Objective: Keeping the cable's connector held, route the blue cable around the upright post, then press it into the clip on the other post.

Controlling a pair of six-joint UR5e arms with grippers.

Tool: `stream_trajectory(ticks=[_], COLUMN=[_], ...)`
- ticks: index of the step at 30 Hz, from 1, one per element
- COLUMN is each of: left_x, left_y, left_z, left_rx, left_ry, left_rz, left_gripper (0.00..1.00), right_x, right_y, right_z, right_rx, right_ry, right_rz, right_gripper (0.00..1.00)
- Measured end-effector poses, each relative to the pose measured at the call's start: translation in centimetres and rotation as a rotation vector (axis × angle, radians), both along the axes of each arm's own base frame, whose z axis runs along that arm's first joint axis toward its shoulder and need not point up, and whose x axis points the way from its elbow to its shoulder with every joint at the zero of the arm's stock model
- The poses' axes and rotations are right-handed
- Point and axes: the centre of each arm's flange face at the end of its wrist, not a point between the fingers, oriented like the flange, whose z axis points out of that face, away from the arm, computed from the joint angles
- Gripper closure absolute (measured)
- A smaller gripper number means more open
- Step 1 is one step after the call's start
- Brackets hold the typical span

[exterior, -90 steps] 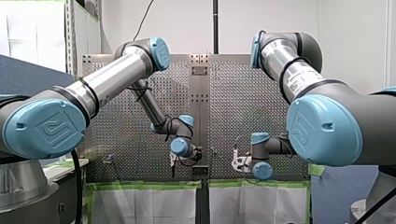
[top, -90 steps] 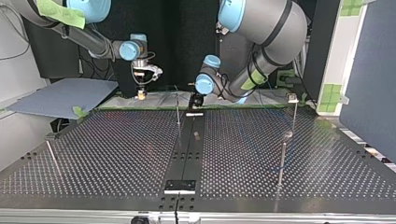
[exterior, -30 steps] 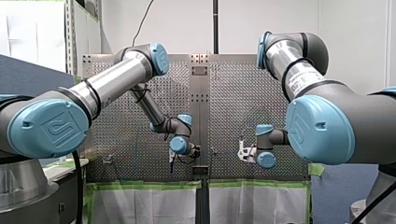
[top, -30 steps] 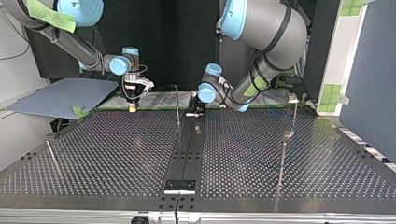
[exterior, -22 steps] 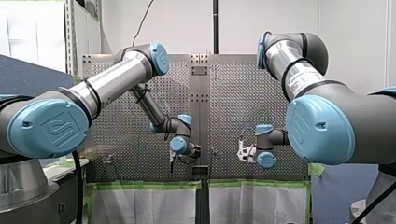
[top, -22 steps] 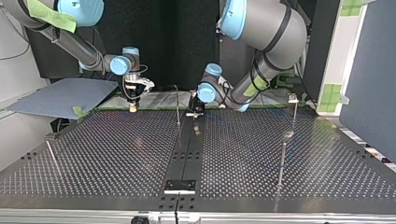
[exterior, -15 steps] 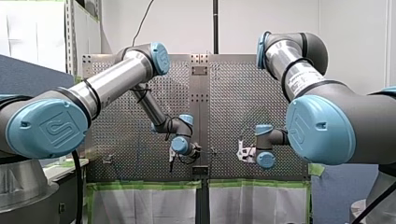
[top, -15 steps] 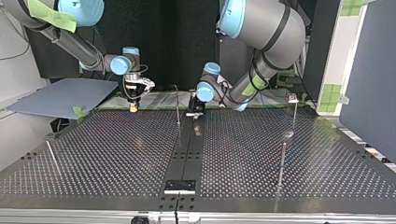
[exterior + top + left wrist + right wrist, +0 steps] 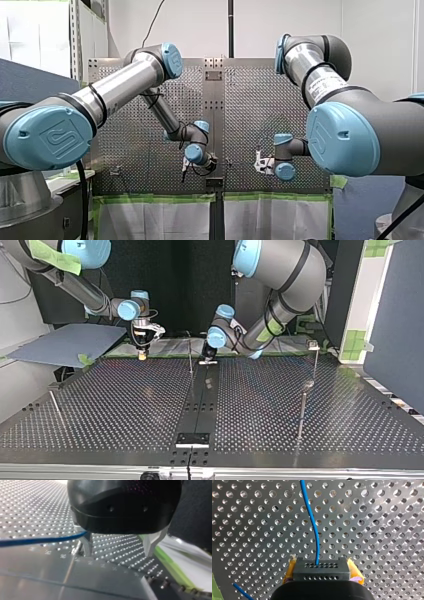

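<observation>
Left gripper (image 9: 183, 176) and right gripper (image 9: 257, 165) hang over table (image 9: 240, 100)

The connector (image 9: 322, 568) sits between my right gripper's (image 9: 322, 573) fingers — the cable (image 9: 312, 522) runs ahead over the table (image 9: 377, 517).

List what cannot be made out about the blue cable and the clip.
Thin blue cable: right wrist view, cut off by the edge; top view, too thin.
Small grey clip atop a thin post: top view, too small for detail.
Cable's onward run: left wrist view, partly hidden behind my left gripper.
</observation>
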Motion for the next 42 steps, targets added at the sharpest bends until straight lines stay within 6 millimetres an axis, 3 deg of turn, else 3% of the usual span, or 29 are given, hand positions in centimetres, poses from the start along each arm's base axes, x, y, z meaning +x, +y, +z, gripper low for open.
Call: stream_trajectory(ticks=[13,21,33,42], left_x=[-2.0,-3.8,-7.3,-7.9], left_y=[-2.0,-1.6,-2.3,-3.0], left_z=[2.1,2.9,1.6,1.4], left_rx=[0.021,0.018,0.024,0.009], left_ry=[0.006,0.001,0.024,-0.008], left_rz=[-0.041,-0.056,-0.104,-0.114], left_gripper=[0.00,0.00,0.00,0.00], right_x=[0.0,0.0,-0.1,-0.1], right_y=[0.1,0.1,0.1,0.1], right_z=[-0.1,-0.2,-0.3,-0.3], right_rx=[0.004,0.005,0.009,0.010], right_ry=[0.004,0.004,0.005,0.004], right_rz=[0.002,0.002,0.002,0.002], right_gripper=[1.00,1.00,1.00,1.00])
